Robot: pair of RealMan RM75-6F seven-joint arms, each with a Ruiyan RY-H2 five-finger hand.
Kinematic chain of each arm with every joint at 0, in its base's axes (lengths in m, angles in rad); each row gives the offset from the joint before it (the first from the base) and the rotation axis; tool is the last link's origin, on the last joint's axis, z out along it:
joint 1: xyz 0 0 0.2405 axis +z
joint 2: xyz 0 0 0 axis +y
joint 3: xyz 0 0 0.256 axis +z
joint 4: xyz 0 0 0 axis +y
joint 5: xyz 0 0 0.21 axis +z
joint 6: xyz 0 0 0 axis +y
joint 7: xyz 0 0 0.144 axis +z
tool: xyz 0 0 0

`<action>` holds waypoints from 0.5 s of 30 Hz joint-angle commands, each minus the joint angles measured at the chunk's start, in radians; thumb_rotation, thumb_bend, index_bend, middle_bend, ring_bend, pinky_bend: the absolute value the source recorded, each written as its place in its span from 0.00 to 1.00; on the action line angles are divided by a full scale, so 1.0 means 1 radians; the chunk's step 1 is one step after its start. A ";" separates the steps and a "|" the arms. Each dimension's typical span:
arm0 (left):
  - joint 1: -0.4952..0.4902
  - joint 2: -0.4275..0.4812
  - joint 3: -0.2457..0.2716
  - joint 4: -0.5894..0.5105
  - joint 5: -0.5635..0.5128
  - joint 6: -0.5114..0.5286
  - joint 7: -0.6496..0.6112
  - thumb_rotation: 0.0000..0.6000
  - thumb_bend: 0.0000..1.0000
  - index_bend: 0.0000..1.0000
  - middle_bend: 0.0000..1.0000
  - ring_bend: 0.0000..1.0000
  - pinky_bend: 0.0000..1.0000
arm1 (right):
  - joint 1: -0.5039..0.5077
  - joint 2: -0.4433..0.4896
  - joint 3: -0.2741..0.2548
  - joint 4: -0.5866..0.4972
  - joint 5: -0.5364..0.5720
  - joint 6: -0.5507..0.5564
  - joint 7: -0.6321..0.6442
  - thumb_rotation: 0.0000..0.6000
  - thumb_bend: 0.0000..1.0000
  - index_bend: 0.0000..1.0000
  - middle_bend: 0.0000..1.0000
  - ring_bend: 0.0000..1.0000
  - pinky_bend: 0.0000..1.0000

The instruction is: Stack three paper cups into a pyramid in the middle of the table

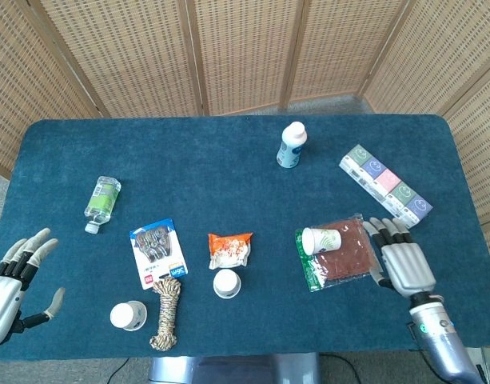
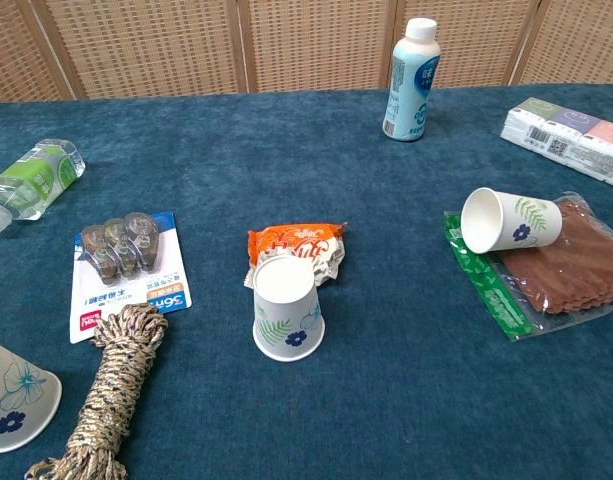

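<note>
1. Far left in the head view: left hand [image 1: 13, 280], cut off at the frame edge, wrist out of sight. Fingers spread apart and pointing up toward the far side, thumb out to the right, nothing held. Over the table's [image 1: 229, 160] left near corner. Missing from the chest view.
2. Near the front-left edge: paper cup [image 1: 128, 315], upside down, wide rim down, long axis vertical. Partly cropped by the chest view's left border [image 2: 14, 408]. Well apart from the left hand, just left of a coiled rope [image 1: 166, 314].
3. Behind the rope: blister card [image 1: 157, 253] with small print too fine to read. Farther left, a clear water bottle [image 1: 102, 202] lying on its side, cap toward the near edge.
4. Middle front: second paper cup [image 1: 227, 283], also inverted, axis vertical, touching or just in front of an orange snack packet [image 1: 230, 249]; contact hard to judge from either view.
5. Far centre: white drink bottle [image 1: 291, 145], upright.
6. Right of centre: third paper cup [image 1: 321, 240] on its side, long axis roughly left-right, mouth facing left, resting on a clear bag of brown pieces [image 1: 340, 252].
7. Far right: right hand [image 1: 402, 260], back of the hand up, fingers straight, slightly apart, pointing away, empty, just beside the bag's right edge. Forearm cut off by the bottom border. Fingertips near a row of boxed packs [image 1: 385, 182].
</note>
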State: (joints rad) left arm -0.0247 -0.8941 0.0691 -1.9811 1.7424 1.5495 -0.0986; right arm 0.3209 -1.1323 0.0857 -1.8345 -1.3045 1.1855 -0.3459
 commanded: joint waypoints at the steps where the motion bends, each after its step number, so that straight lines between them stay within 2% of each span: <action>1: -0.003 0.008 -0.002 -0.007 0.001 -0.001 0.003 0.61 0.51 0.06 0.00 0.00 0.00 | 0.047 -0.048 0.029 -0.030 0.071 -0.033 -0.091 1.00 0.39 0.00 0.00 0.00 0.00; 15: -0.030 0.014 -0.015 -0.033 -0.026 -0.042 0.030 0.61 0.51 0.06 0.00 0.00 0.00 | 0.169 -0.179 0.045 -0.045 0.287 -0.071 -0.348 1.00 0.39 0.00 0.00 0.00 0.00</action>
State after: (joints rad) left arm -0.0543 -0.8795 0.0549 -2.0136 1.7169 1.5078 -0.0682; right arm 0.4724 -1.2930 0.1286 -1.8802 -1.0386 1.1156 -0.6715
